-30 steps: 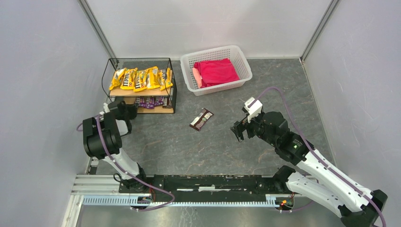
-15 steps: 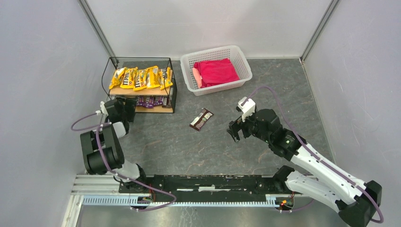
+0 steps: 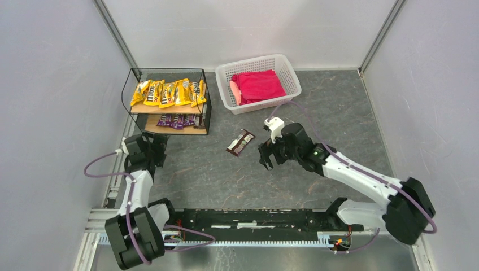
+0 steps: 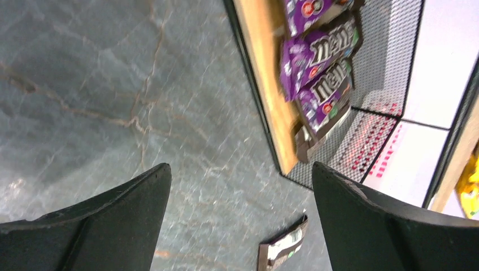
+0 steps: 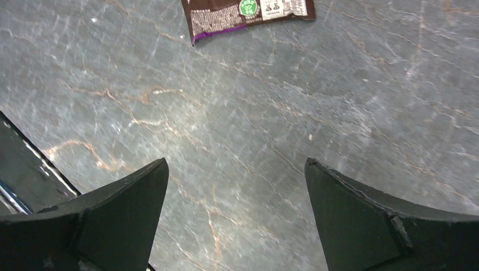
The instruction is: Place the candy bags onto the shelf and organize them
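Note:
The shelf (image 3: 148, 110) stands at the far left with several yellow candy bags (image 3: 168, 93) on its top board and several purple ones (image 3: 178, 120) on the lower board. One dark brown candy bag (image 3: 240, 141) lies loose on the table. My left gripper (image 3: 158, 148) hangs open and empty just in front of the shelf. In the left wrist view the purple bags (image 4: 322, 56) lie on the lower board (image 4: 262, 73), beyond the left gripper (image 4: 242, 186). My right gripper (image 3: 263, 158) is open and empty, just right of the loose bag (image 5: 248, 11), which lies ahead of the right gripper (image 5: 237, 169).
A white perforated basket (image 3: 226, 76) holding a red cloth (image 3: 257, 86) stands at the back, right of the shelf. Grey walls close in both sides. The arm rail runs along the near edge.
My left gripper has opened and drawn back from the shelf's lower tier toward the near edge. My right arm has swung left, closer to the loose bag.

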`<state>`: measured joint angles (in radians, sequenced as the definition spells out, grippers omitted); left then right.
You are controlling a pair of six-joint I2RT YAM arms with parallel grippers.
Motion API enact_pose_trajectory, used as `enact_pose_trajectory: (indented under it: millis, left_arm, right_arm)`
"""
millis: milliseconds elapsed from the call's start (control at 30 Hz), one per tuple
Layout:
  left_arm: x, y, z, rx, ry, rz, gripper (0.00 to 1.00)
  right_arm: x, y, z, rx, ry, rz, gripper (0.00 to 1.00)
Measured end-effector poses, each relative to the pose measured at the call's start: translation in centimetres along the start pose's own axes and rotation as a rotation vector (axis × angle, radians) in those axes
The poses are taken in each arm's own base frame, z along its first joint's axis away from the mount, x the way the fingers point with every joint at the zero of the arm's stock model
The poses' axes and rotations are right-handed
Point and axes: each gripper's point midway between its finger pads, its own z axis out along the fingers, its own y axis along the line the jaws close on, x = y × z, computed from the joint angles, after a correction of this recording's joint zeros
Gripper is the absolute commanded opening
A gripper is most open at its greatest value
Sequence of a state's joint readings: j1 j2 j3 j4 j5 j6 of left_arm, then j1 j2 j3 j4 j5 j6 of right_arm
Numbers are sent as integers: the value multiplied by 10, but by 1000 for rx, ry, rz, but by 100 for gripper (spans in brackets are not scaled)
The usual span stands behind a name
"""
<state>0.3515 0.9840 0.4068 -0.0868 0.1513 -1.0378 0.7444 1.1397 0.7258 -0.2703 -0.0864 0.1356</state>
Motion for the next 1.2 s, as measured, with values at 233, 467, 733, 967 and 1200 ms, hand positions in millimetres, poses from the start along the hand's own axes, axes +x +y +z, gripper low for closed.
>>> enact_pose_trajectory:
  millis: [233, 467, 733, 967, 1200]
  left_arm:
    - [26, 0, -19, 57, 117, 87, 99]
    - [51, -18, -41, 181, 249, 230, 99]
    - [88, -56, -74, 371, 366, 418, 99]
    - [102, -65, -89, 447, 395, 473, 100]
    - [107, -69, -94, 477, 412, 489, 100]
  right_arm:
    - [-17, 18, 44, -66, 28, 197, 98]
    - [-21, 41, 83, -168, 9, 465, 96]
    - [-14, 57, 114, -259, 3, 734, 86]
    - [2, 57, 132, -247, 35, 834, 77]
    - [-2, 50, 140, -226, -5, 834, 66]
